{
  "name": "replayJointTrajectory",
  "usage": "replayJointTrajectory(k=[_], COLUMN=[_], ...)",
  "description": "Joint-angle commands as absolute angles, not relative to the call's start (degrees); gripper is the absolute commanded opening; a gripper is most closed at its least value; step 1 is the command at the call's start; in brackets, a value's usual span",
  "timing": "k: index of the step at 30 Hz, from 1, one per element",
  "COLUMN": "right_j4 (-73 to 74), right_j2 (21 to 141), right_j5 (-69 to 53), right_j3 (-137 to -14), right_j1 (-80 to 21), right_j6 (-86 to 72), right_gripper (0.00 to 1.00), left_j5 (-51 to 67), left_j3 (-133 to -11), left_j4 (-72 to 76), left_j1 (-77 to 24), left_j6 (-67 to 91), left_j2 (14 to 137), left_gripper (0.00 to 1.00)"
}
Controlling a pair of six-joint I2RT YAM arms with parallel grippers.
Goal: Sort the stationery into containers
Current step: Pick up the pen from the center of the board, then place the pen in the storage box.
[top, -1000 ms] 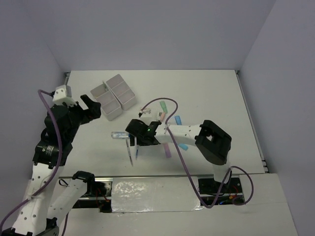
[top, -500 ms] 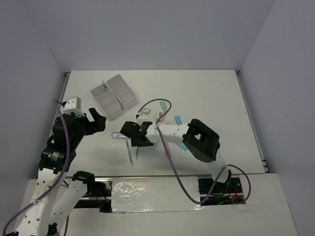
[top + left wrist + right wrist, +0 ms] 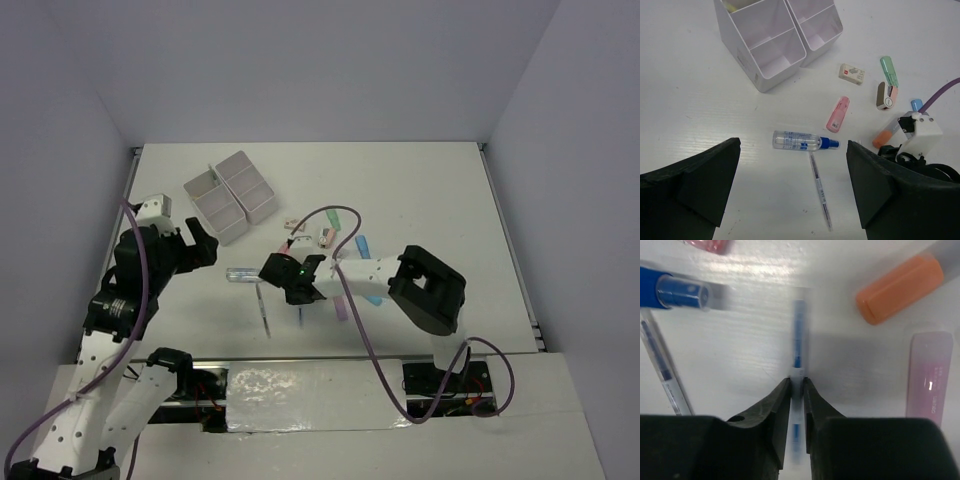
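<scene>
My right gripper [image 3: 797, 385] is shut on a thin blue pen [image 3: 799, 330], whose blurred far end points away over the table. In the top view that gripper [image 3: 295, 290] sits mid-table, right of a clear blue-capped tube [image 3: 243, 273] and a second thin pen [image 3: 263, 310]. An orange highlighter [image 3: 900, 287] and a pink-purple one [image 3: 930, 375] lie to its right. The white containers [image 3: 230, 197] stand at the back left. My left gripper [image 3: 200, 245] hangs open over the table in front of them, left of the tube [image 3: 800, 141], with nothing between its fingers [image 3: 700, 175].
A pink highlighter [image 3: 838, 114], a small eraser [image 3: 851, 73], a green highlighter [image 3: 889, 71] and a blue one [image 3: 363, 243] lie scattered between the containers' wall [image 3: 775, 45] and the right arm. A purple cable [image 3: 330, 215] loops over them.
My right gripper has closed from wide open onto the blue pen. The left arm has dropped lower and nearer, still open.
</scene>
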State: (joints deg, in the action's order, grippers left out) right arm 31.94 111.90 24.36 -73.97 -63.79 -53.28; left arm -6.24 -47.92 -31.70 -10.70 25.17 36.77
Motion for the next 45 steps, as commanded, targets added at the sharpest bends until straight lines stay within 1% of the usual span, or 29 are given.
replayJointTrajectory(k=[1,3,4,5,6,7,8,9,11,12,15,19,23,28,30,38,41,42,43,45], right_j4=[32.44,30.24,28.76,26.74,22.54,21.11,19.44,19.08,18.11,17.41,18.36,18.37,14.08,7.84,3.26,0.18,0.18,0.18,0.18,0.26], right_j2=[109.88,108.55,106.89,105.83,104.69,102.07,100.65,99.33,95.29,94.14,89.83,82.91,76.48,67.69,64.53,62.31,63.37,63.72,63.81,63.98], right_j5=[19.16,18.37,17.67,15.23,13.9,13.28,13.18,13.53,14.32,14.94,17.56,19.07,18.02,13.64,11.79,9.06,8.79,8.79,8.7,8.44], right_j3=[-67.25,-63.92,-62.77,-61.54,-59.26,-58.37,-57.05,-56.61,-56.08,-55.81,-56.6,-56.87,-54.24,-51.07,-48.79,-48.34,-48.95,-49.13,-49.04,-48.96], right_j1=[-64.42,-64.42,-64.42,-64.42,-64.42,-64.34,-64.42,-64.08,-64.07,-63.99,-63.72,-63.63,-63.72,-63.72,-63.72,-63.72,-63.72,-63.81,-63.9,-63.81], right_j6=[-52.03,-51.16,-48.98,-47.22,-45.28,-42.91,-42.11,-41.4,-38.42,-37.54,-35.07,-33.4,-33.57,-34.45,-34.36,-33.75,-33.49,-33.57,-33.57,-33.4], right_gripper=[0.21,0.16,0.12,0.11,0.09,0.08,0.08,0.08,0.08,0.08,0.08,0.08,0.08,0.1,0.11,0.11,0.12,0.12,0.12,0.12], left_j5=[-5.02,-0.99,0.95,3.49,9.35,12.45,15.61,21.39,24.95,25.57,25.31,28.64,31.55,31.55,30.94,31.29,31.29,30.68,30.41,30.06], left_j3=[-49.92,-49.4,-49.13,-48.78,-48.08,-46.77,-45.1,-40.74,-36.14,-33.43,-31.82,-29.71,-28.48,-28.83,-28.65,-29.27,-29.79,-30.14,-30.76,-31.02], left_j4=[-30.94,-30.15,-29.54,-28.31,-27.87,-27.08,-23.24,-20.25,-13.48,-8.84,-4.68,3.24,10.18,13.87,15.46,25.29,27.59,27.51,27.25,27.68], left_j1=[-10.9,-10.99,-11.25,-11.42,-11.6,-11.51,-11.6,-11.95,-13.09,-13.79,-17.65,-19.51,-20.92,-22.15,-22.67,-25.13,-26.63,-27.67,-28.12,-29.26], left_j6=[23.64,24.08,24.17,24.69,25.48,26.62,29.76,31.62,36.79,38.04,39.64,43.66,47.1,50.53,51.85,56.86,58.18,57.75,57.48,57.3], left_j2=[38.76,39.55,39.72,40.6,41.21,41.74,42.27,42.28,42.01,42.1,43.59,44.21,44.47,46.14,46.4,50.27,51.85,52.55,52.99,53.87], left_gripper=[0.99,0.99,0.99,0.99,0.99,0.99,0.99,0.99,0.99,0.99,0.99,0.99,0.99,0.99,0.99,0.95,0.9,0.85,0.82,0.65])
